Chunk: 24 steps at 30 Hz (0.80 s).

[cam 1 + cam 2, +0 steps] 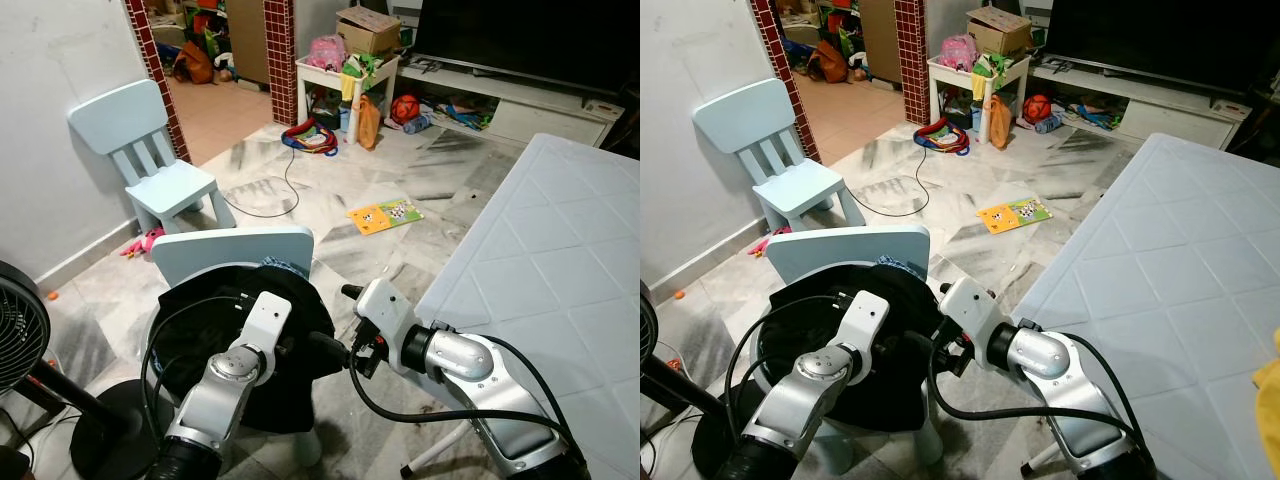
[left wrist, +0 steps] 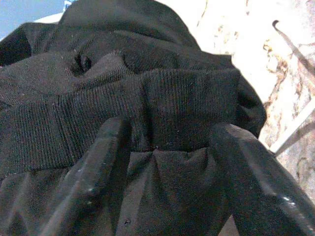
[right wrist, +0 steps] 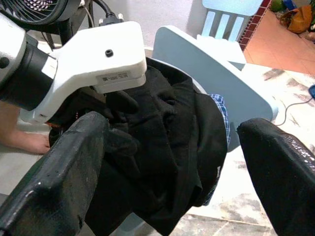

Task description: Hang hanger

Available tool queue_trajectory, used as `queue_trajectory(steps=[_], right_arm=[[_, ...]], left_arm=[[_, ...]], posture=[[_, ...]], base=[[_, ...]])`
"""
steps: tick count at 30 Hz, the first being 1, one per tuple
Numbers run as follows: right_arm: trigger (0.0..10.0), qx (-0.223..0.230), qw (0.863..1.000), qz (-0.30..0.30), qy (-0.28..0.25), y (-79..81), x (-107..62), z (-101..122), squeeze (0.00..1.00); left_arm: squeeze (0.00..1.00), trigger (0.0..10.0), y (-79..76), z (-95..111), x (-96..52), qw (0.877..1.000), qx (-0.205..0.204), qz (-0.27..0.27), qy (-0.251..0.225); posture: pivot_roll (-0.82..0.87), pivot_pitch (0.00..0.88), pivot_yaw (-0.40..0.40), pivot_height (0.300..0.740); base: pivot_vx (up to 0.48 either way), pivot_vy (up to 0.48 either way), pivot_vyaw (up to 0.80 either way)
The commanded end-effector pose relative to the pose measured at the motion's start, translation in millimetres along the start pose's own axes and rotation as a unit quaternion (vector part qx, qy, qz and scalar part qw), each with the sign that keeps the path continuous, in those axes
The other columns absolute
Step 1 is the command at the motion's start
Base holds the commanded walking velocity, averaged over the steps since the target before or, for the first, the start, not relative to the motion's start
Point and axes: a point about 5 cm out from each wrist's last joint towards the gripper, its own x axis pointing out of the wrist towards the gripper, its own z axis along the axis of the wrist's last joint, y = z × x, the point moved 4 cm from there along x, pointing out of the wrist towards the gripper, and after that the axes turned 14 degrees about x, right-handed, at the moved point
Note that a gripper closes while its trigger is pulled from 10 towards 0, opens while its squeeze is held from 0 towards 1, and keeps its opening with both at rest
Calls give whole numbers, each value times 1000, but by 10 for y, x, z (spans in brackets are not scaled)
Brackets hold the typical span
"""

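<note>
A black garment [image 1: 305, 305] lies heaped over the seat of a small light blue chair [image 1: 235, 250] right in front of me. My left gripper [image 2: 170, 128] presses into the cloth from above. Its fingers [image 2: 98, 162] stand apart on either side of a ribbed black hem [image 2: 187, 108], so it is open. My right gripper [image 1: 325, 348] reaches in from the right at the garment's edge. In the right wrist view it [image 3: 174, 125] is wide open, with the garment [image 3: 172, 128] and the left wrist housing [image 3: 93, 54] beyond its fingers. A checked blue cloth [image 3: 222, 113] peeks out under the black one.
A white quilted table [image 1: 560, 260] fills the right side. A black standing fan [image 1: 20, 340] is at my left. A second blue chair [image 1: 150, 150] stands by the wall. A picture book [image 1: 385, 214], a cable [image 1: 285, 190] and toys lie on the marble floor ahead.
</note>
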Motion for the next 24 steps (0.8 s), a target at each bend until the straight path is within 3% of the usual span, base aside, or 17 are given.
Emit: queue_trajectory(steps=[1, 12, 24], right_arm=[[10000, -4, 1000, 4, 1, 20, -3, 9, 0], [10000, -5, 1000, 6, 3, 44, -14, -5, 0], [10000, -6, 1000, 8, 7, 42, -32, -14, 0]], left_arm=[[1000, 10000, 10, 40, 17, 1000, 4, -4, -5], [1000, 10000, -19, 34, 91, 1000, 2, -18, 0], [1000, 10000, -40, 30, 224, 998, 34, -51, 15]], posture=[[-150, 0, 20, 740], [-157, 0, 24, 740], [-173, 0, 29, 740]], base=[[0, 0, 0], [0, 0, 0], [0, 0, 0]])
